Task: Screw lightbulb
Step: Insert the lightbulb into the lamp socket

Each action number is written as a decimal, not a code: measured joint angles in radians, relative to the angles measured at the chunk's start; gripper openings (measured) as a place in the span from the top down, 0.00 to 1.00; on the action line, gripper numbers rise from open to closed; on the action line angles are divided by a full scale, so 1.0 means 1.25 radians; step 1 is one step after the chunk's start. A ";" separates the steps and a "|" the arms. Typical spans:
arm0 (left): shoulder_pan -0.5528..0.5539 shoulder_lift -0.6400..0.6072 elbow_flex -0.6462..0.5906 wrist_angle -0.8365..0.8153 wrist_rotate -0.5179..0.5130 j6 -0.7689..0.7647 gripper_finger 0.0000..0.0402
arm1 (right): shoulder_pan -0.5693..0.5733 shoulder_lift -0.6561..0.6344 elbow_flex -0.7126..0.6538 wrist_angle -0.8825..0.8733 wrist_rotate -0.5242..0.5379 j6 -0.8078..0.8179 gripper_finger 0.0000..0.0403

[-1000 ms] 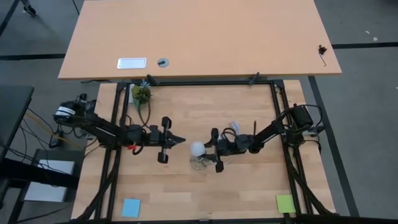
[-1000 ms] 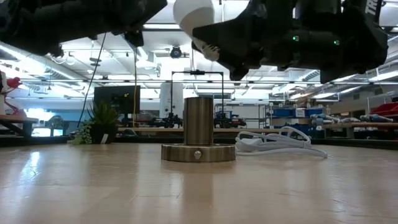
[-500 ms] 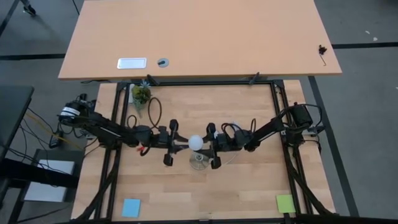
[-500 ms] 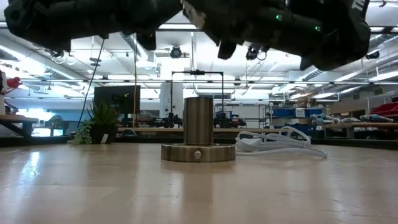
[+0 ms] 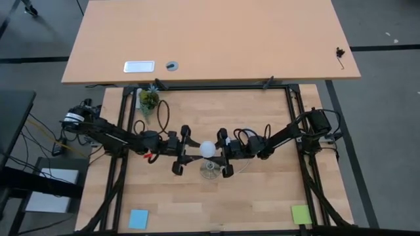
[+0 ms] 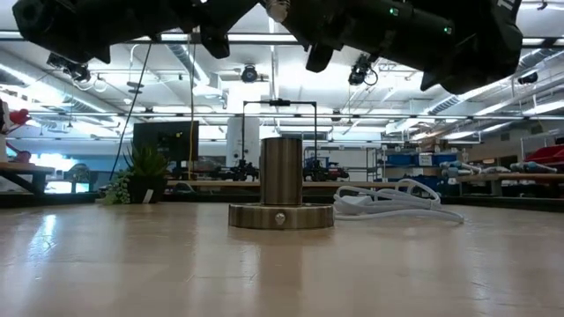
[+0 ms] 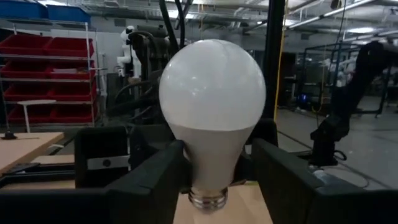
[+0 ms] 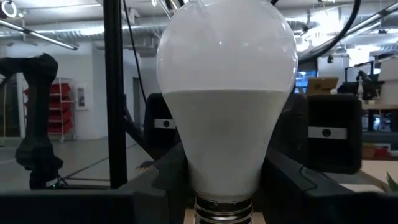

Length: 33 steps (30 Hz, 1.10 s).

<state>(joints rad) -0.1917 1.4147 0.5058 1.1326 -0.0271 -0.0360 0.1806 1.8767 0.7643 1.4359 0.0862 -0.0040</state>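
The white lightbulb (image 5: pixel 208 149) hangs upright, head up and screw base (image 8: pixel 222 208) down, above the metal socket (image 5: pixel 209 169), whose cylinder (image 6: pixel 282 180) stands on a round base on the table. My right gripper (image 5: pixel 222 152) comes from the table's right and is shut on the bulb. My left gripper (image 5: pixel 191 152) comes level from the left and is open, its fingers (image 7: pixel 163 177) standing on either side of the bulb's neck. My right gripper pinches the bulb's tapering neck (image 8: pixel 186 167), just above the screw base, between its two fingers. The fingers come level from the table's right. The bulb stands upright in the hold, lifted clear above the socket. My left gripper's fingers flank the same neck (image 7: pixel 186 163); whether they touch it I cannot tell.
A coiled white cable (image 6: pixel 397 201) lies on the table behind and to the right of the socket. A small potted plant (image 5: pixel 149 99) stands at the far left. A blue note (image 5: pixel 138 218) and a green note (image 5: pixel 300 214) lie near the front edge.
My right gripper has risen with the bulb, carrying it up out of the low view and a little toward the far edge. My left gripper has moved toward the table's right, up to the bulb, and has opened from a shut point to fingers spread around the neck.
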 joint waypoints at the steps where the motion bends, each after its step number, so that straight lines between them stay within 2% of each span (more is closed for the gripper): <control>1: 0.000 0.000 0.005 -0.002 0.003 -0.002 0.50 | 0.000 0.000 0.004 -0.003 -0.001 0.000 0.61; 9: -0.001 -0.002 0.041 -0.085 0.018 -0.017 0.46 | 0.002 -0.001 0.045 -0.086 -0.016 0.000 0.61; 25: 0.000 0.000 0.043 -0.096 0.023 -0.007 0.45 | 0.001 -0.001 0.046 -0.116 -0.006 0.006 0.61; 33: 0.001 0.003 0.047 -0.086 0.010 0.013 0.46 | -0.004 0.003 0.050 -0.148 0.029 0.015 0.51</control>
<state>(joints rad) -0.1904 1.4183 0.5650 1.0251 -0.0145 -0.0202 0.1761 1.8809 0.8268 1.2516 0.1222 0.0145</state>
